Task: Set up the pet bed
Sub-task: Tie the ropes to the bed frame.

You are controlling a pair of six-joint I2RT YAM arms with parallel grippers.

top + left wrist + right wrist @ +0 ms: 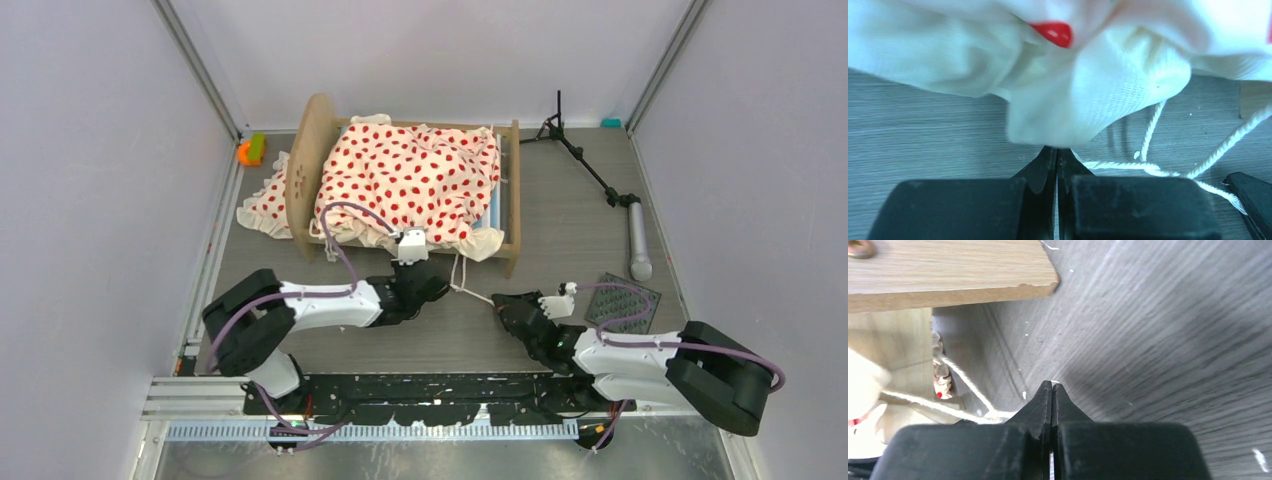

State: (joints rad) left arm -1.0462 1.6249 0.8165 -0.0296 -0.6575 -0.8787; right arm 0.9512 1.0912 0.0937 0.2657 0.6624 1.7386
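The pet bed (305, 170) is a light-wood frame at the back middle of the top view. Cream red-polka-dot bedding (410, 180) lies heaped over it, and a sliver of striped mattress (497, 205) shows at the right end. My left gripper (438, 284) is shut by the bed's near side. In the left wrist view its tips (1056, 149) touch the hanging cream ruffle (1088, 95), and I cannot tell if any cloth is pinched. A white cord (1148, 167) trails on the floor. My right gripper (502, 302) is shut, seemingly on the cord, low over the floor (1052, 385) near the bed's wooden corner (948, 270).
A black tripod stand (590, 170) with a grey handle (640, 245) lies at the back right. A dark studded mat (622, 300) lies beside my right arm. An orange and green toy (250, 150) sits at the back left. Walls close in on both sides.
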